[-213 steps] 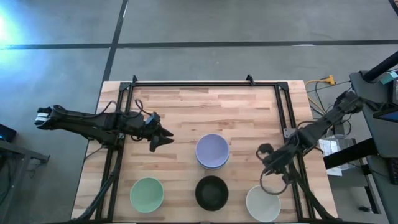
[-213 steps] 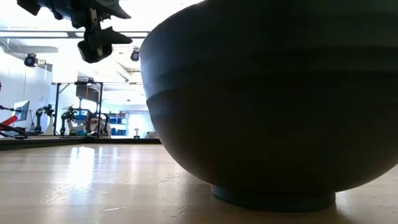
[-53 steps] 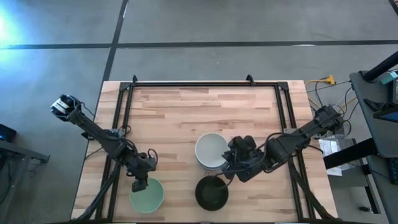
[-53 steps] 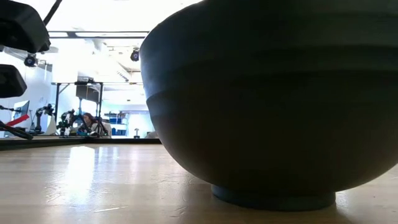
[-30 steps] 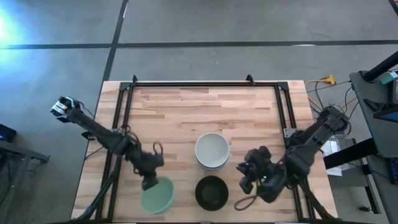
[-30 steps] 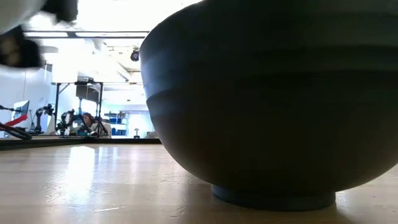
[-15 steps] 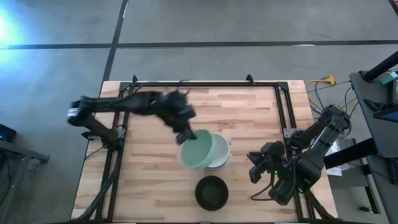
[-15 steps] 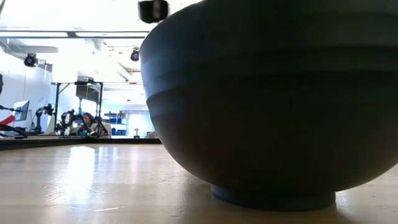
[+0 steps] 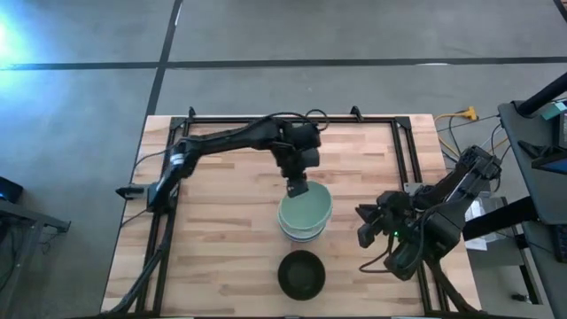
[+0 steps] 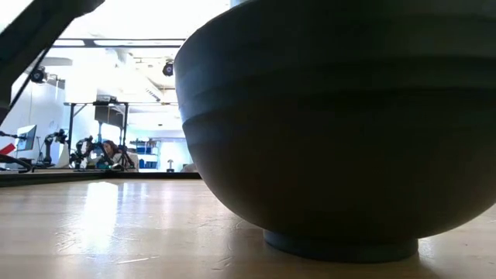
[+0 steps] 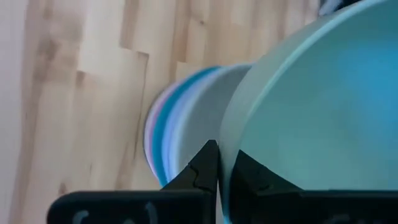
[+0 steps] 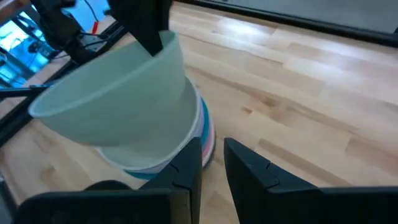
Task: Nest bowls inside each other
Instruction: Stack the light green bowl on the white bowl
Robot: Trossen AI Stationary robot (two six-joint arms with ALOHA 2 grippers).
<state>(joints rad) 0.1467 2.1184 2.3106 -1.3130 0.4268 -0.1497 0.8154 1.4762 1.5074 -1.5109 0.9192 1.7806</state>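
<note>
A pale green bowl (image 9: 307, 206) hangs tilted over a stack of nested bowls (image 12: 202, 134) at the table's middle; my left gripper (image 9: 299, 186) is shut on it. The stack shows white, blue and pink rims (image 11: 171, 118). A black bowl (image 9: 301, 273) stands on its foot near the front edge and fills the low view (image 10: 333, 132). My right gripper (image 9: 365, 226) waits to the right of the stack, open, with nothing between its fingers (image 12: 245, 165). My left gripper pinches the pale green bowl's rim (image 11: 227, 134) on its far side, one finger inside the bowl and one outside. The fingers come from above, pointing down. The bowl is tilted, its held side (image 12: 163, 46) high and its bottom low in the stack's top white bowl; whether they touch I cannot tell.
Black frame rails (image 9: 403, 159) run along the table's left, far and right sides. Cables (image 9: 461, 115) lie beyond the right edge. Bare wood (image 9: 221, 168) lies left of the stack and toward the far edge.
My left gripper has carried the pale green bowl up from the table's near left and over to the stack in the middle, the bowl tilted all the way. My right gripper has drawn back a little toward the right edge.
</note>
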